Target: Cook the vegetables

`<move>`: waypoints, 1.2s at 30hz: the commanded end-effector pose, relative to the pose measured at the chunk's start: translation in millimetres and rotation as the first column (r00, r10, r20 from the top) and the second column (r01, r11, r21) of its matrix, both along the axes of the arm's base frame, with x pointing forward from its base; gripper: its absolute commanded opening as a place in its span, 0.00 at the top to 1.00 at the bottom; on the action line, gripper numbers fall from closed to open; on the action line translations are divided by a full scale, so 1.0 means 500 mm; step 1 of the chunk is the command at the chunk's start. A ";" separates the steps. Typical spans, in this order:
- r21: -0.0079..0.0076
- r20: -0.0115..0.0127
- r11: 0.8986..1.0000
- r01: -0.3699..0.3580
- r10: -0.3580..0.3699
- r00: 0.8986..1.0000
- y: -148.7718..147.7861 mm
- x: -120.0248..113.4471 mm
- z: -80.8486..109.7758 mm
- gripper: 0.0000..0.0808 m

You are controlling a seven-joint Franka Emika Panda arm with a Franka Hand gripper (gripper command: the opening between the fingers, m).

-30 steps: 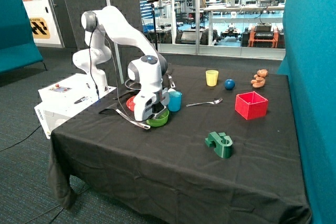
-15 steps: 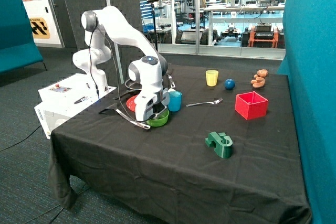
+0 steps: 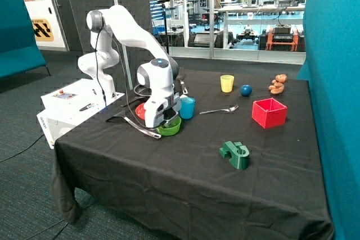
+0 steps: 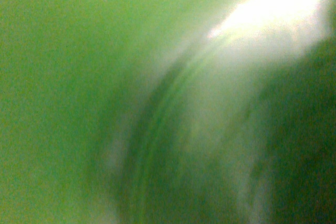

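Observation:
My gripper is lowered into the lime green bowl, which stands on the black table near its robot-side edge, next to a blue cup. The arm's white hand covers most of the bowl. The wrist view shows only the bowl's green inside very close up, with a bright glare at one corner. The vegetables, the bright green piece and the pale whitish one, are hidden in both views.
A long metal handle and a dark utensil lie beside the bowl, and something red sits behind the hand. Farther off are a fork, yellow cup, blue ball, red box, brown toys and dark green block.
The hand has shifted very slightly at the bowl, staying at the same height. Nothing else on the table has moved.

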State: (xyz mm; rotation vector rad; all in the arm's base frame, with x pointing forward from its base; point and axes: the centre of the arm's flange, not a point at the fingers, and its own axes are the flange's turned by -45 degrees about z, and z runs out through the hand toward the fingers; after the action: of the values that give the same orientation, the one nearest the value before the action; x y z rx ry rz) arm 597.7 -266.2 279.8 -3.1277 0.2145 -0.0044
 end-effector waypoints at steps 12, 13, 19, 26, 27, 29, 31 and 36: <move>-0.006 -0.003 1.000 -0.001 0.001 1.000 -0.005 -0.014 -0.004 1.00; -0.006 -0.003 1.000 -0.002 0.002 1.000 -0.005 -0.015 -0.004 1.00; -0.006 -0.003 1.000 -0.009 0.009 1.000 -0.004 -0.018 0.008 1.00; -0.006 -0.003 0.999 -0.045 0.044 0.999 0.014 -0.010 0.059 1.00; -0.006 -0.003 0.999 -0.051 0.051 0.999 0.017 -0.008 0.067 1.00; -0.006 -0.003 0.998 -0.058 0.058 0.998 0.022 -0.004 0.081 1.00; -0.006 -0.003 0.998 -0.065 0.065 0.998 0.027 -0.001 0.094 1.00; -0.006 -0.003 0.996 -0.088 0.088 0.996 0.043 0.004 0.132 1.00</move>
State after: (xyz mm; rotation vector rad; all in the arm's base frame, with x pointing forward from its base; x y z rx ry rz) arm 591.9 -252.2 320.7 -3.1440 0.1229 -0.0205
